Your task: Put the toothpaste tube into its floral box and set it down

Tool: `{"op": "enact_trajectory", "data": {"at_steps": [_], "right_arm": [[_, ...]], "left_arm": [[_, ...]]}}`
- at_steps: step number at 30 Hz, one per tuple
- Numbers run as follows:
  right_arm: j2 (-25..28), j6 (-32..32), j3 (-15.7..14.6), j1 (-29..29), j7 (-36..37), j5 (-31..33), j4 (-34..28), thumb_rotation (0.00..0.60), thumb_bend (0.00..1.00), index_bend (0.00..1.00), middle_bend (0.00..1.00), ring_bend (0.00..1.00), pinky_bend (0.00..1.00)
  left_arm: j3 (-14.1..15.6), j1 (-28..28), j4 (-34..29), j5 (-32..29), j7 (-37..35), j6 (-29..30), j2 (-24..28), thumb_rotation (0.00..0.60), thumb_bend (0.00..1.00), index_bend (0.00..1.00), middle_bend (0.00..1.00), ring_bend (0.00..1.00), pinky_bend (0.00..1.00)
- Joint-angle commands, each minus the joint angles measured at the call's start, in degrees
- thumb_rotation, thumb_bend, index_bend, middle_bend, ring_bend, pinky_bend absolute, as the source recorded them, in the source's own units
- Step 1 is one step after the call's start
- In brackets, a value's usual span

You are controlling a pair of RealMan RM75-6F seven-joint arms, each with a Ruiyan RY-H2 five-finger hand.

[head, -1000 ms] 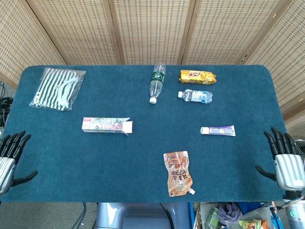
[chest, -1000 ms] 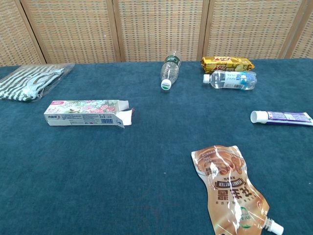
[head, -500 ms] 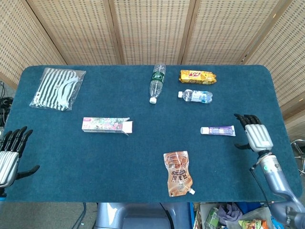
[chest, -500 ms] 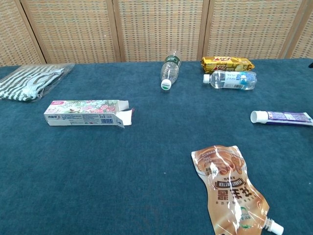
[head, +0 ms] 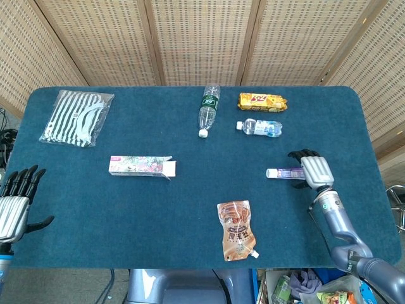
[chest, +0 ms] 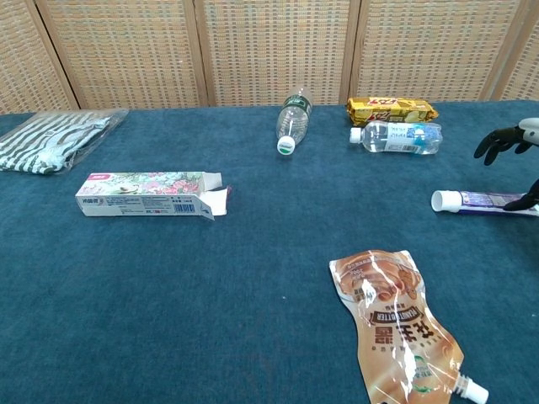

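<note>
From the head view, your right hand (head: 311, 171) hovers fingers spread over the toothpaste tube (head: 286, 173), nothing gripped; your left hand (head: 15, 202) idles open at the bench (head: 190, 209) edge. Chest view: the floral box (chest: 145, 194) lies flap-open, empty, well apart. Everything remains.

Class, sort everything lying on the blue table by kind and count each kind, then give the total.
Clear plastic bottles: 2 (green-label bottle, blue-label bottle)
Toothpaste tube: 1
Floral box: 1
Yellow snack pack: 1
Spouted peanut butter pouch: 1
Striped bag: 1
Total: 7
</note>
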Motion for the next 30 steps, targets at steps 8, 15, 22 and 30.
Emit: {"op": "enact_trajectory", "data": {"at_steps": [8,15,22,30], "right_arm": [[-2.3,-2.3,-1.4,1.0,-0.8,0.7,2.8,0.6,0.03,0.3,0.34,0.22,0.22],[-4.5,-4.3,-1.5,2.4,-0.9,1.3,6.9,0.6,0.12,0.34,0.37,0.23,0.22],[-5.6,-6.5,-1.6,3.7,0.6,1.4,10.2,0.6,0.18,0.39,0.41,0.27,0.25],[-7.0,-7.3,-1.8,4.7,2.2,1.1,13.7,0.6,0.23,0.43,0.45,0.29,0.26]], "left_arm": [[0.0,-0.3,0.0,-0.3,0.4,-0.5,-0.1,0.6,0.03,0.0,0.0,0.0,0.0],[-0.1,-0.5,0.1,-0.8,0.7,-0.9,-0.3,0.6,0.03,0.0,0.0,0.0,0.0],[-0.4,-0.8,0.3,-1.6,0.7,-1.3,-0.5,0.6,0.03,0.0,0.0,0.0,0.0],[-0.4,-1.0,0.3,-2.0,1.1,-1.6,-0.7,0.6,0.03,0.0,0.0,0.0,0.0]]}}
